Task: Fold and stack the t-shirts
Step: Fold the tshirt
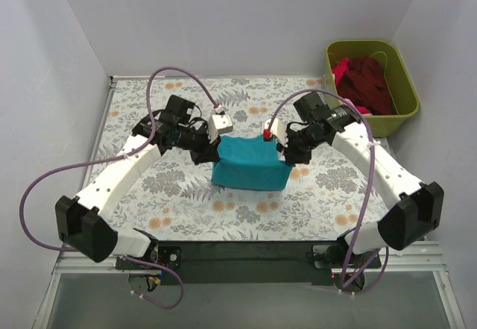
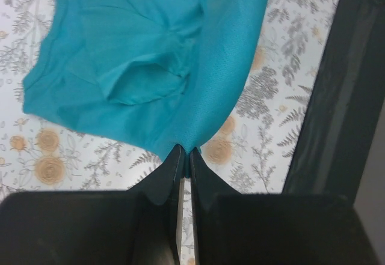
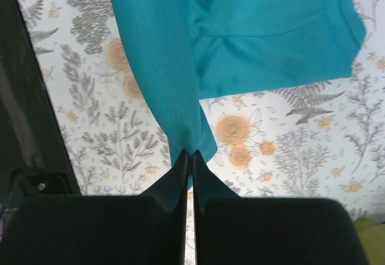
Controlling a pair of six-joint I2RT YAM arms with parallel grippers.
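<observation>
The teal t-shirt (image 1: 250, 163) hangs between my two grippers above the middle of the floral table, its lower part resting on the cloth. My left gripper (image 1: 212, 147) is shut on the shirt's left top corner; in the left wrist view the teal cloth (image 2: 150, 54) is pinched at the fingertips (image 2: 186, 152). My right gripper (image 1: 284, 148) is shut on the right top corner; in the right wrist view the cloth (image 3: 240, 36) runs into the closed tips (image 3: 190, 154). The dark maroon t-shirt (image 1: 369, 81) with pink cloth (image 1: 341, 69) lies in the bin.
The olive-green plastic bin (image 1: 406, 90) stands at the back right, off the table's corner. White walls close in the left, back and right sides. The floral tablecloth (image 1: 171, 195) covers the table. A black rail (image 1: 246, 251) runs along the near edge.
</observation>
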